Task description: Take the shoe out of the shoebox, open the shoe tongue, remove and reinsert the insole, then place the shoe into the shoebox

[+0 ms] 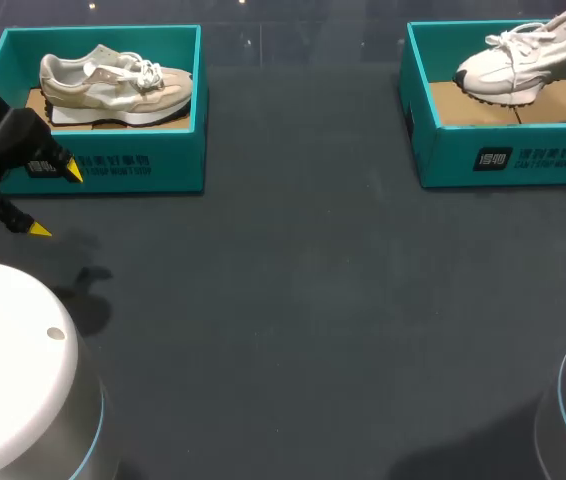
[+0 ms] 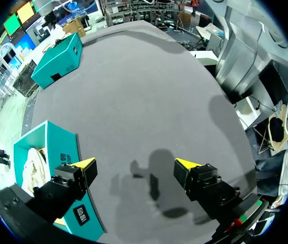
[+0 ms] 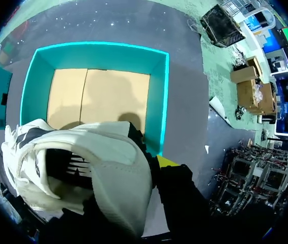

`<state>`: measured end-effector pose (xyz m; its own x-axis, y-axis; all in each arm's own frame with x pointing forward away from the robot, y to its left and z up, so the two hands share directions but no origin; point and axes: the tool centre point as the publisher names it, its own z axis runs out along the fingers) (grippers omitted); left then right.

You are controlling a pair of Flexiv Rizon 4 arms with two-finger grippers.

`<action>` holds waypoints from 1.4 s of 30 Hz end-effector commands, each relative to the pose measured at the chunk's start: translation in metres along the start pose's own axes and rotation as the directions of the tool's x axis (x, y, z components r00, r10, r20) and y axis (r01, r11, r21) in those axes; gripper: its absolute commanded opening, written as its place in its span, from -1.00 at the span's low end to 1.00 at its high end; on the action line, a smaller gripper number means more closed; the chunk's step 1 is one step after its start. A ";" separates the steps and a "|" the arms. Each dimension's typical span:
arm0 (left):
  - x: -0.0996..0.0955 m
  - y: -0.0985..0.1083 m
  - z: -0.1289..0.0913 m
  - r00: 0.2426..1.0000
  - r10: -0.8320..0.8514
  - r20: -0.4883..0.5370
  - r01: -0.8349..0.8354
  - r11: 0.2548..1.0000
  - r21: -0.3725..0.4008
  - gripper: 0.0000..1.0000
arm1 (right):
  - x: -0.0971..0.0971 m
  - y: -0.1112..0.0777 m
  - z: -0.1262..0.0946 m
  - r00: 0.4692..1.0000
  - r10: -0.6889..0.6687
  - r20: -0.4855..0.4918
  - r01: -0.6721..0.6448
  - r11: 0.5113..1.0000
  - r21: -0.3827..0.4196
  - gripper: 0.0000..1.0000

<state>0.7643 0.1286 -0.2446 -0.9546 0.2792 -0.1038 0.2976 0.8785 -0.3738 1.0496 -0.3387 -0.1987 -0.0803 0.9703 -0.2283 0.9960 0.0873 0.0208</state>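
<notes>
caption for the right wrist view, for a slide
White sneaker held above the open teal shoebox, its cardboard floor bare.

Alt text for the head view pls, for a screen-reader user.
A white lace-up sneaker tilts toe-down over the right teal cardboard shoebox, heel raised past its rim. A beige-and-white sneaker sits on its sole in the left teal cardboard shoebox, with the left arm's open yellow-tipped pincer by its front left corner above the dark grey table.

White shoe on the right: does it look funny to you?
The white shoe tilts heel-up over the right shoebox, not lying flat like the beige shoe in the left shoebox. Nothing else looks odd.
</notes>
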 end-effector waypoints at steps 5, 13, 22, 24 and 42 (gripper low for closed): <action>0.000 0.000 0.000 1.000 0.001 -0.001 -0.001 1.000 -0.002 1.00 | -0.005 -0.020 0.017 0.976 0.205 -0.071 -0.208 0.977 -0.050 -1.00; 0.000 0.000 0.000 1.000 0.001 -0.001 -0.001 1.000 -0.002 1.00 | -0.006 -0.023 0.016 0.962 0.265 -0.057 -0.268 0.962 -0.053 -1.00; 0.000 0.000 0.000 1.000 0.001 -0.001 -0.001 1.000 -0.002 1.00 | -0.001 -0.020 0.023 0.964 0.262 -0.047 -0.266 0.960 -0.085 -1.00; 0.000 0.000 0.000 1.000 0.001 -0.001 -0.001 1.000 -0.002 1.00 | -0.001 -0.017 0.027 0.962 0.268 -0.047 -0.272 0.958 -0.091 -1.00; 0.000 0.000 0.000 1.000 0.001 -0.001 -0.001 1.000 -0.002 1.00 | -0.003 -0.010 0.043 0.943 0.333 -0.017 -0.334 0.940 -0.077 -1.00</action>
<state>0.7644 0.1287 -0.2446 -0.9546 0.2792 -0.1038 0.2976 0.8785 -0.3738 1.0413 -0.3523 -0.2423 0.2558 0.9473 -0.1930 0.9594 -0.2241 0.1715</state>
